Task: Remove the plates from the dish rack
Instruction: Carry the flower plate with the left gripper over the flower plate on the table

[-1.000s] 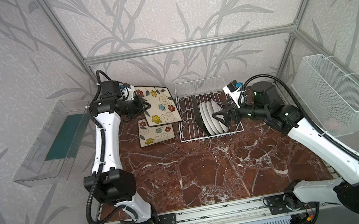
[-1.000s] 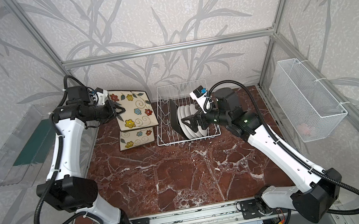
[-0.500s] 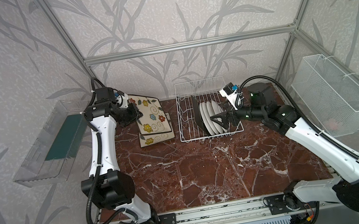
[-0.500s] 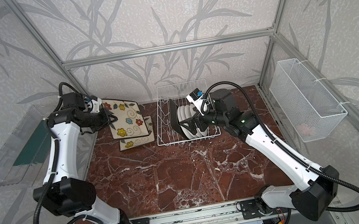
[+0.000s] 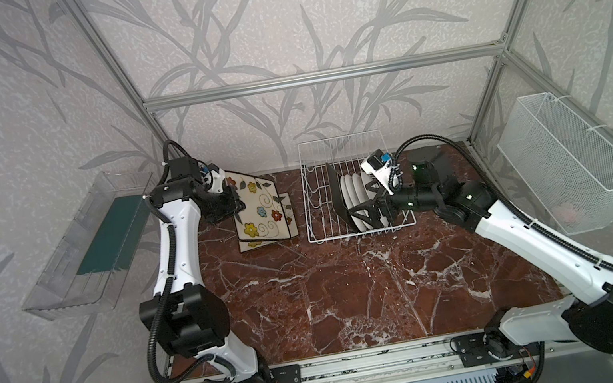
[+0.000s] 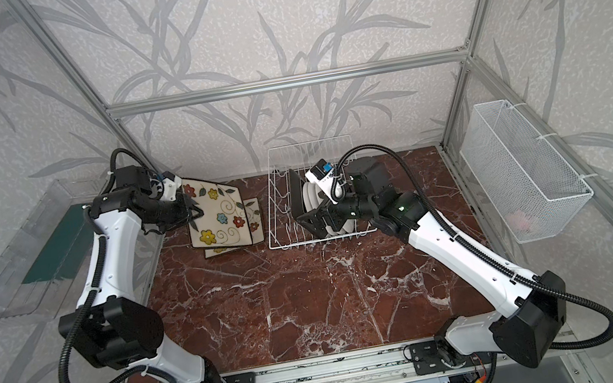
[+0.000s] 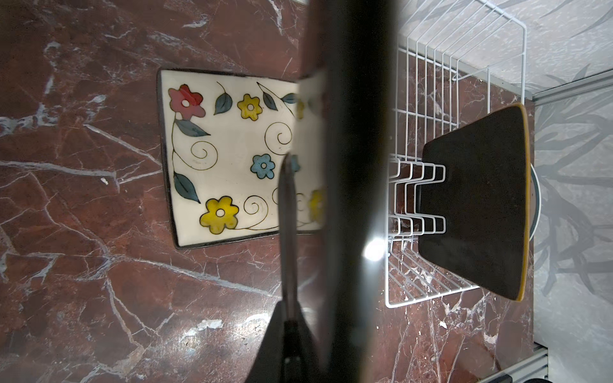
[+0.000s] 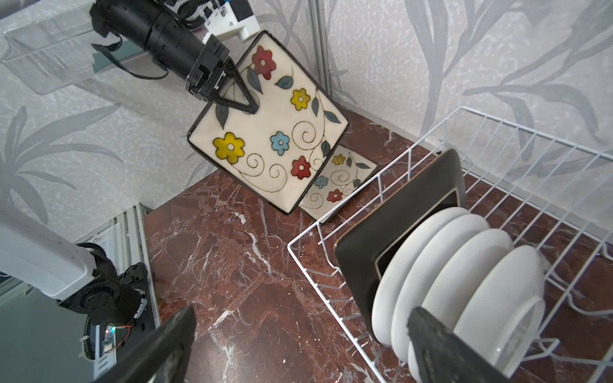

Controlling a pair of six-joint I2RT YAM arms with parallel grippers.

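Observation:
My left gripper [image 5: 237, 208] is shut on the rim of a square flowered plate [image 5: 258, 213], also seen in the right wrist view [image 8: 272, 132]. The plate hangs tilted over another flowered plate [image 7: 225, 156] that lies flat on the table. The white wire dish rack [image 5: 312, 183] holds a black-backed square plate [image 8: 398, 215] upright. To the right of it stand several round white plates [image 8: 464, 275]. My right gripper [image 8: 302, 315] is open at the rack's near side. One of its fingers is in front of the round plates, the other is outside the rack.
A clear plastic tray [image 5: 94, 245] with a green item hangs on the left wall. A white mesh basket [image 5: 573, 160] hangs on the right wall. The brown marble tabletop [image 5: 355, 290] stretches in front of the rack. Aluminium frame posts stand at the back corners.
My left gripper has brought the flowered plate down and forward, over the flat plate. My right gripper has edged a little closer to the plates in the rack and stays open.

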